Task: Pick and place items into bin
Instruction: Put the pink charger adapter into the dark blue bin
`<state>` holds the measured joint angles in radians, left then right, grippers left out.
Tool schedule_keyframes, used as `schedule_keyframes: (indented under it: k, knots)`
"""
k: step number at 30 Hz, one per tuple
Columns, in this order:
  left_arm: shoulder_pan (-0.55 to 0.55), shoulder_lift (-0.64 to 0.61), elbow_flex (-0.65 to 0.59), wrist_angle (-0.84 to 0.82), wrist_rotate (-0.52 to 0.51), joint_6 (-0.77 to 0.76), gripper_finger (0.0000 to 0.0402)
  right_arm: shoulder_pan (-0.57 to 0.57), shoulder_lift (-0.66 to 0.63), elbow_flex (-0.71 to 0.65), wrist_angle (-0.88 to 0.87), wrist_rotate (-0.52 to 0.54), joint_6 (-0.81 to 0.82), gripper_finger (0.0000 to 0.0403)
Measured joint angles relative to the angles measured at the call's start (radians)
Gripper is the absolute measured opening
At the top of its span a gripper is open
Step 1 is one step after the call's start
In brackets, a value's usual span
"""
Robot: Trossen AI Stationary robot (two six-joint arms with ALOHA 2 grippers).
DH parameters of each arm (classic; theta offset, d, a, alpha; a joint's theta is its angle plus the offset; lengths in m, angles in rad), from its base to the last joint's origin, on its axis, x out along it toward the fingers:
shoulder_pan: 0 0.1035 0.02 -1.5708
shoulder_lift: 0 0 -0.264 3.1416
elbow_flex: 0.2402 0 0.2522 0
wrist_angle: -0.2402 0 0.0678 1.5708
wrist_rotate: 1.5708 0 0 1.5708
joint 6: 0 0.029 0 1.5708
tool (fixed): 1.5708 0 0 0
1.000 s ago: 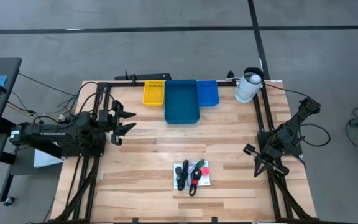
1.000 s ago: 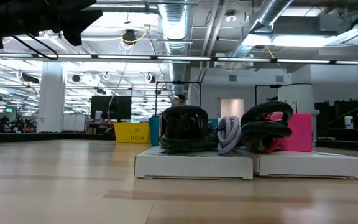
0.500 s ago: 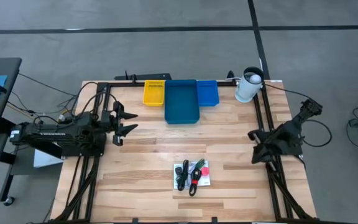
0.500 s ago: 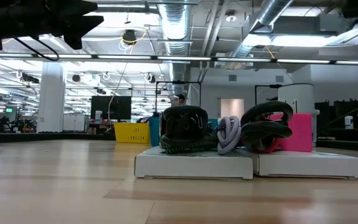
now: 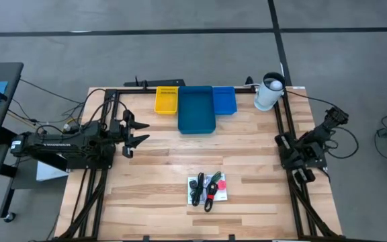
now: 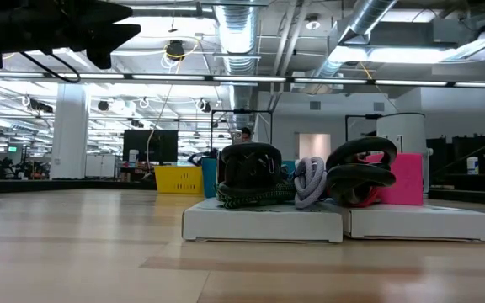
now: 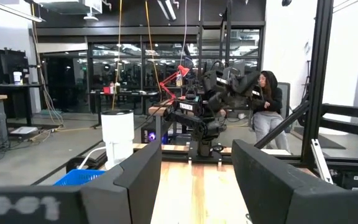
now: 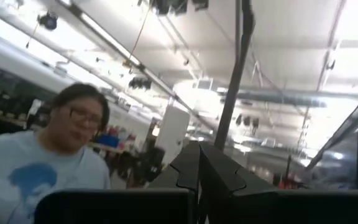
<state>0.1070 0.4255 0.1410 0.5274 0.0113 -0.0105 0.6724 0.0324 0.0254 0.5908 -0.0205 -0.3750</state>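
Left end effector (image 5: 138,134) is hovering with fingers apart at the counter's (image 5: 146,195) left edge; right end effector (image 5: 280,141), fingers together, is rising at the right edge. Items (image 5: 207,188) are lying near the front, well apart from the blue bin (image 5: 196,111), which is sitting between a yellow tray (image 5: 166,101) and a small blue tray (image 5: 224,100).

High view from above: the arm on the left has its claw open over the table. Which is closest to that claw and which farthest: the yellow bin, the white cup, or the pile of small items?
From the left gripper:
1. Yellow bin, at the table's far edge, nearest.
2. Pile of items, near the front edge, middle.
3. White cup, far right corner, farthest.
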Motion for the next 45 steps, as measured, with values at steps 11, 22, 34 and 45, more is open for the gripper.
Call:
schedule_keyframes:
  k: [11, 22, 34, 45]
  knots:
    - [0.0, 0.0, 0.0, 0.006, -0.025, 0.001, 0.0186, -0.009, 0.035, -0.007, -0.116, 0.294, 0.007, 0.0005]
    - [0.0, 0.0, 0.0, 0.043, -0.038, 0.011, 0.0186, -0.156, 0.318, -0.015, -0.197, 0.366, 0.472, 0.0005]
    - [0.0, 0.0, 0.0, 0.047, -0.038, -0.001, 0.0186, -0.236, 0.57, -0.015, -0.036, 0.332, 0.684, 0.0005]
    - [0.0, 0.0, 0.0, 0.047, -0.038, -0.01, 0.0186, -0.204, 0.828, -0.015, 0.053, 0.341, 0.821, 0.0011]
